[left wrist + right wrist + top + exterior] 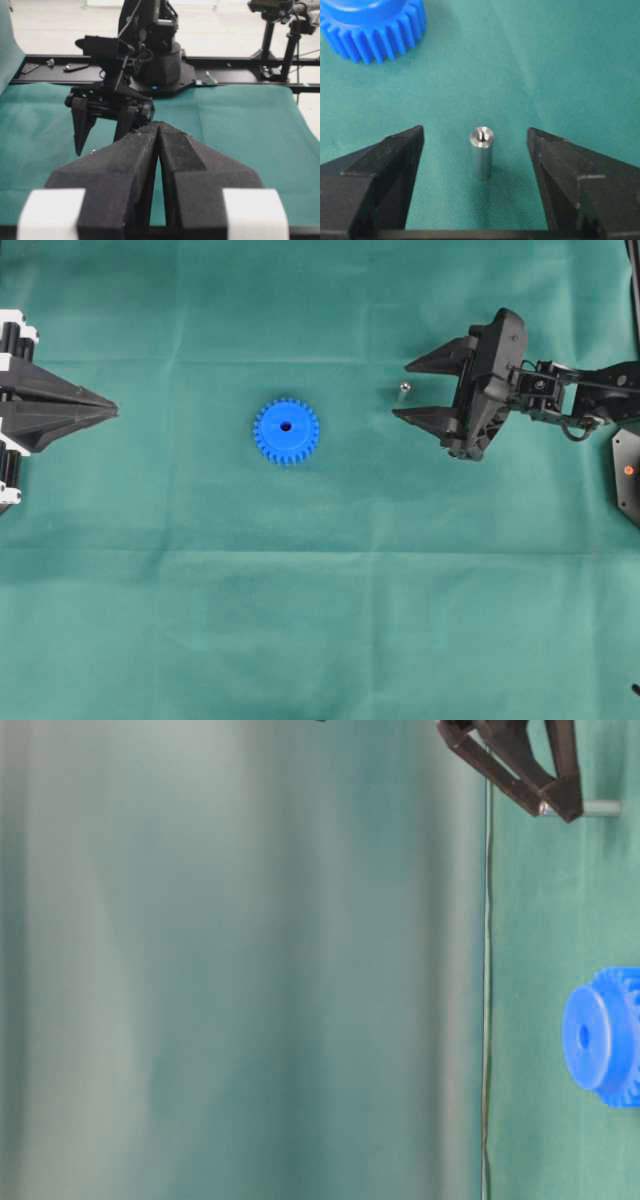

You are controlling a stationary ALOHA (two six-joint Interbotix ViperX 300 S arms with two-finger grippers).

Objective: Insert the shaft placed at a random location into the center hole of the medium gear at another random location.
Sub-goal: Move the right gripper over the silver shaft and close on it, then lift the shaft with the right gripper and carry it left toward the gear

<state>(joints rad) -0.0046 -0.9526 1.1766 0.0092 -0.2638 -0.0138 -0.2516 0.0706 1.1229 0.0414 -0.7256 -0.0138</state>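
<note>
Silvery shaft point(481, 152) stands upright on green cloth point(320, 620), centred between the wide-open, empty right gripper point(476, 145) fingers; blue medium gear point(286, 430) lies beyond; left gripper point(159, 131) closed, farther off.

The shaft point(481, 152) is smooth, shiny grey metal with a bright flat end. The medium gear point(286, 430) looks like bright blue plastic, smooth and a little glossy on its face. The table is covered by a green cloth point(320, 620), matt, with a fine woven look and soft creases. The right gripper point(475, 150) has black fingers point(385, 165) that look dull, grainy and rough.
</note>
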